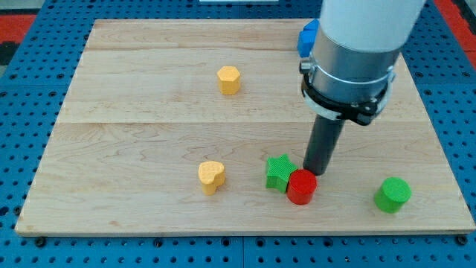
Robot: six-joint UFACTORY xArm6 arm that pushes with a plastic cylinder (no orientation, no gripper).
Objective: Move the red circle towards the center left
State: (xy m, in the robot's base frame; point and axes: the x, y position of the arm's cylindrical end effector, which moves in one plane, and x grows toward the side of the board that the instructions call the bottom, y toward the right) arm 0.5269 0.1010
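Note:
The red circle point(301, 186) sits on the wooden board point(134, 119) at the lower middle-right. It touches a green star block point(280, 172) on its left. My tip point(317, 172) stands just above and to the right of the red circle, touching or nearly touching its upper right edge. The dark rod rises from there to the arm's grey body point(357, 52) at the view's top right.
A yellow heart block point(211, 176) lies left of the green star. A yellow hexagon block point(229, 80) lies at the upper middle. A green circle point(392, 194) lies at the lower right. A blue block point(307, 37) shows partly behind the arm at the top.

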